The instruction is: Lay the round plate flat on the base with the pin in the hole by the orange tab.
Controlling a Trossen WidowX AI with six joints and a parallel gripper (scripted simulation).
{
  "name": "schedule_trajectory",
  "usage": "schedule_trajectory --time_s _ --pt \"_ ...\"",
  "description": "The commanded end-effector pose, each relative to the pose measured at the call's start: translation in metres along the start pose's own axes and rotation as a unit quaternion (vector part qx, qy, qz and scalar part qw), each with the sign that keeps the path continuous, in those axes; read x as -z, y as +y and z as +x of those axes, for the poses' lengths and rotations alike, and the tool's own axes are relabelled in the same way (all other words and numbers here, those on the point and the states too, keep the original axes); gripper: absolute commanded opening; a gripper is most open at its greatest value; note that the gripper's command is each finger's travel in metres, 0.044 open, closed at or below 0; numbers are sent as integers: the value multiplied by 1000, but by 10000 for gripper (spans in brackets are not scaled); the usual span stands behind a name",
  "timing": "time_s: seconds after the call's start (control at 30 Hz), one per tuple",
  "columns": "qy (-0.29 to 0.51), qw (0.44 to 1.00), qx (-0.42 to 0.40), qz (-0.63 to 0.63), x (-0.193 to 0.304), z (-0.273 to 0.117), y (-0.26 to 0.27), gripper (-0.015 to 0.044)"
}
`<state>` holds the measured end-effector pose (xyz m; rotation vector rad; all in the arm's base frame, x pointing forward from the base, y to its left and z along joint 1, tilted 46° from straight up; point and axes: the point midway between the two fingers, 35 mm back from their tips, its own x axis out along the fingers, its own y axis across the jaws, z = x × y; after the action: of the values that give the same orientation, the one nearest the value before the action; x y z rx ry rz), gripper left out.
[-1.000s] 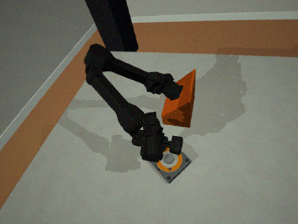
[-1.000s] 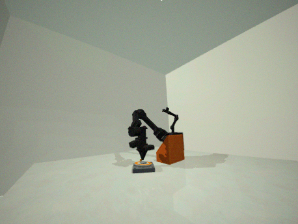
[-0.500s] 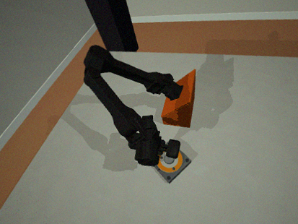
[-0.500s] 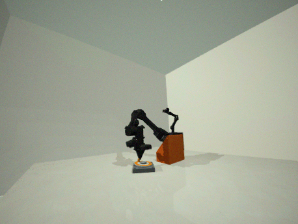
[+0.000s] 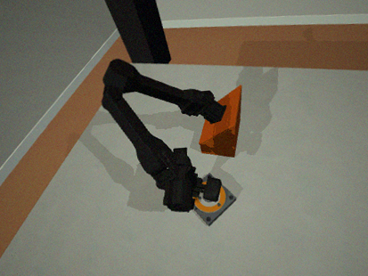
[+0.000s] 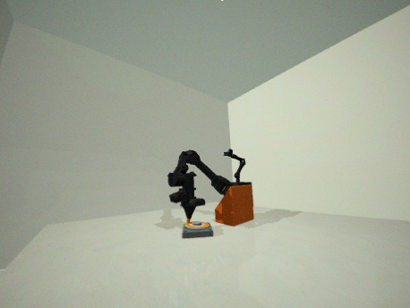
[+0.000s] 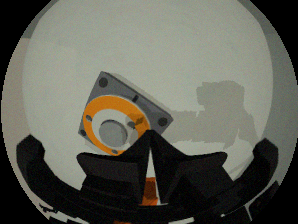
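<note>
The round plate (image 5: 206, 209) (image 7: 111, 103), an orange ring with a pale inner ring, sits around the grey post (image 7: 113, 132) on the square grey base (image 5: 219, 214) (image 6: 198, 234) (image 7: 147, 107). In the wrist view the base shows past its rim at the upper right; how far it tilts is unclear. Several dark holes show in it. My gripper (image 6: 188, 218) (image 7: 150, 132) is shut and empty, its tips low at the plate's edge. A bit of orange shows right below the tips in the exterior view. The tab, its hole and the pin cannot be made out.
The orange wedge-shaped stand (image 5: 222, 130) (image 6: 239, 205) of the arm is behind the base. A dark pillar (image 5: 138, 28) rises at the back in the top view. The wrist camera housing (image 5: 212, 188) hangs over the plate and covers part of it there.
</note>
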<state>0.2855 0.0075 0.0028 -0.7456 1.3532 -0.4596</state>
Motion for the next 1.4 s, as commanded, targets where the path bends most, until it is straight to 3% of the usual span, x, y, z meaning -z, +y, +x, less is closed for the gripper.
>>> schedule_trajectory --time_s 0.0,1.03,1.37 --pt "0 1000 1 -2 -6 1 2 0" --pt "-1 1000 1 -1 -25 1 14 0" --pt "-1 1000 0 -1 -22 -43 14 0"
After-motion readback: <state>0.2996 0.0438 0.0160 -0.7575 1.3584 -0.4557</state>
